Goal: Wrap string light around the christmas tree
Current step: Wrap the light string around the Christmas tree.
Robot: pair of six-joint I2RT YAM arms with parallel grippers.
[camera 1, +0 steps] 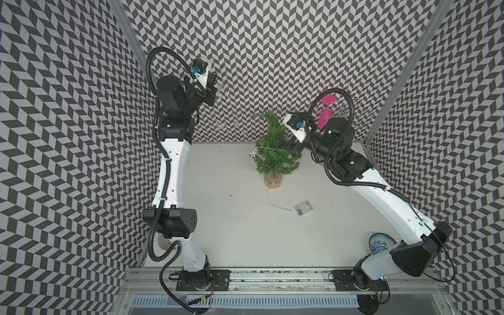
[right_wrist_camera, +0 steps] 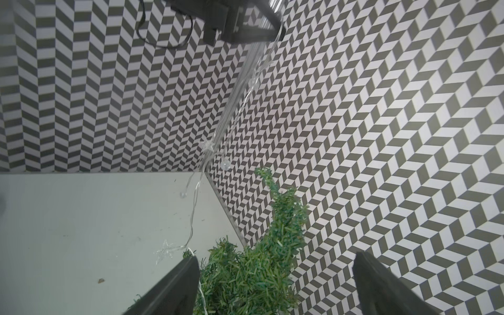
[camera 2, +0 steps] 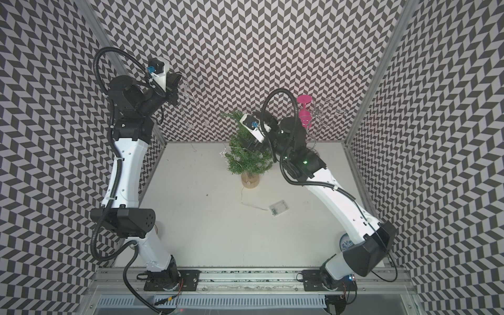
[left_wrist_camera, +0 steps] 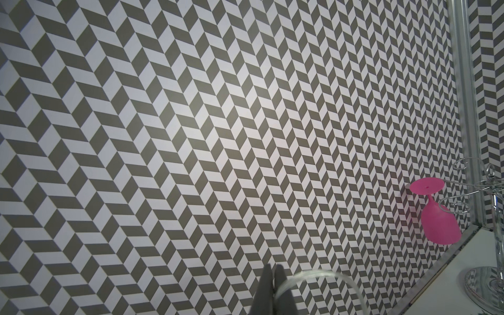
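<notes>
The christmas tree point(camera 1: 275, 156) point(camera 2: 248, 162) is small and green with a bent tip, and stands on a tan base at the back of the table. The string light point(right_wrist_camera: 234, 101) runs down from my raised left gripper point(camera 1: 211, 81) point(camera 2: 176, 84) to the tree, where a clear star point(camera 1: 251, 154) hangs at its side. More wire trails from the base to the battery box point(camera 1: 302, 208) point(camera 2: 278, 207) on the table. In the left wrist view the left gripper point(left_wrist_camera: 272, 268) is shut on a loop of the wire point(left_wrist_camera: 313, 273). My right gripper point(camera 1: 286, 144) point(right_wrist_camera: 275, 256) stands open against the tree's foliage point(right_wrist_camera: 253, 275), holding nothing.
A chrome rack with a pink glass point(camera 1: 326, 111) point(camera 2: 304, 109) point(left_wrist_camera: 439, 226) stands in the back right corner, behind the right arm. A blue patterned dish point(camera 1: 380, 242) sits at the front right. Another dish point(camera 1: 165, 241) shows under the left arm. Patterned walls close in three sides.
</notes>
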